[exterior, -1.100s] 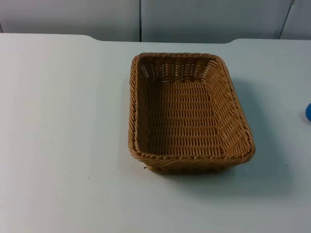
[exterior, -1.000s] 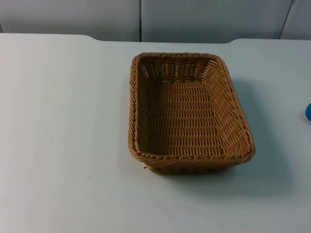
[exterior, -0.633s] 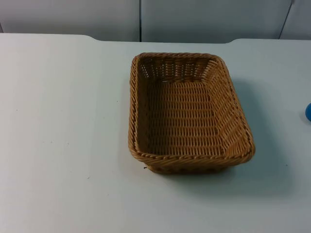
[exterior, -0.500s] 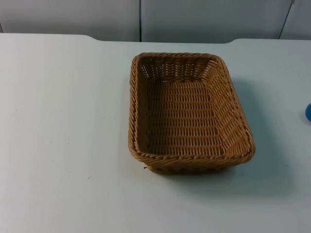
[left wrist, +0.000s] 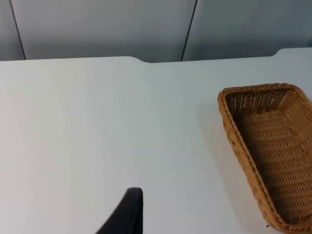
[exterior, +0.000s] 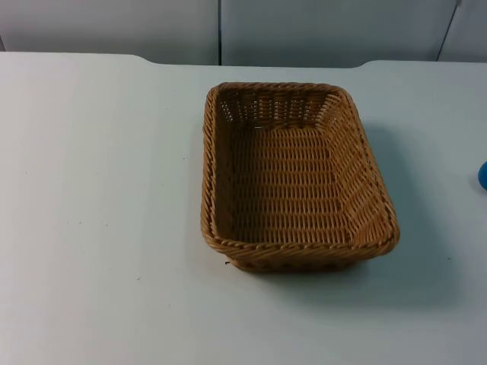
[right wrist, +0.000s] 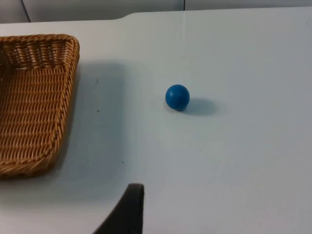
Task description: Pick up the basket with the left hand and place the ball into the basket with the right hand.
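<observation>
1. Nothing has moved since the earlier top frames: wicker basket (exterior: pixel 297 176) sits in the same spot at frame centre, blue ball (exterior: pixel 482 175) is still clipped by the right edge at mid-height.
2. Basket rests flat on the white table (exterior: pixel 99 190), mouth up and empty. Ball lies on the table well apart from the basket's right side, so the task looks unstarted.
3. Left gripper (left wrist: pixel 127 210) is off the table, looking toward the basket's left wall (left wrist: pixel 234 139), probably the rim it should grab. Nothing held.
4. Right gripper (right wrist: pixel 127 207) is likewise aloft, looking at the ball (right wrist: pixel 177 96) with the basket corner (right wrist: pixel 66 48) beside it. Nothing held.
5. Can't tell claw state on either arm: one black fingertip visible per wrist view, the opposing finger out of frame.
6. Basket's far side is cut off in both wrist views.
</observation>
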`<state>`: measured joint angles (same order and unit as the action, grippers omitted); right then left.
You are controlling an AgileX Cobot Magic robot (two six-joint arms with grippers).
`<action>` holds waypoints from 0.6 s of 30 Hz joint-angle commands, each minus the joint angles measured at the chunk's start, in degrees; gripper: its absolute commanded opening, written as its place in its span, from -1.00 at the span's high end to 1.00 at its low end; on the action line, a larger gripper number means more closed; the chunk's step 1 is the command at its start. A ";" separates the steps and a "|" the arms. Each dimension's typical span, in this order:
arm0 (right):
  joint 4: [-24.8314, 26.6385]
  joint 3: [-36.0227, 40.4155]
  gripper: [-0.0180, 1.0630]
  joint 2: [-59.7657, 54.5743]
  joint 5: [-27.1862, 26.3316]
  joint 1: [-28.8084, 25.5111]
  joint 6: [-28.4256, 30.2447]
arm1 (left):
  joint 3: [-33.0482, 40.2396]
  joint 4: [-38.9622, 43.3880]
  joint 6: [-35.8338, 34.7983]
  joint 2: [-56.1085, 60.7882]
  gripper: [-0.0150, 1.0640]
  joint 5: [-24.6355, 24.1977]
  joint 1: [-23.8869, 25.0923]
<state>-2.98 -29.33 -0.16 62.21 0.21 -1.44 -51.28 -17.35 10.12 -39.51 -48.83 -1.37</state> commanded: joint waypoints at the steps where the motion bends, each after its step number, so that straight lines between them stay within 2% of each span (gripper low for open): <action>1: -0.04 0.23 -0.97 0.16 -0.44 -0.36 -0.06 | -1.57 -3.47 2.64 -4.20 -0.98 2.66 0.16; 9: -0.04 0.23 -0.97 0.16 -0.44 -0.36 -0.06 | -5.33 -12.31 10.12 -15.98 -0.96 4.77 0.16; 13: -0.04 0.23 -0.97 0.16 -0.44 -0.36 -0.06 | -5.47 -20.91 17.48 -23.44 -0.96 7.32 0.16; 18: -0.04 0.23 -0.97 0.16 -0.44 -0.36 -0.06 | -5.47 -28.11 24.40 -30.53 -0.96 7.32 0.02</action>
<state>-2.98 -29.33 -0.16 62.31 0.21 -1.44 -56.15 -40.80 30.21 -66.69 -42.17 -1.37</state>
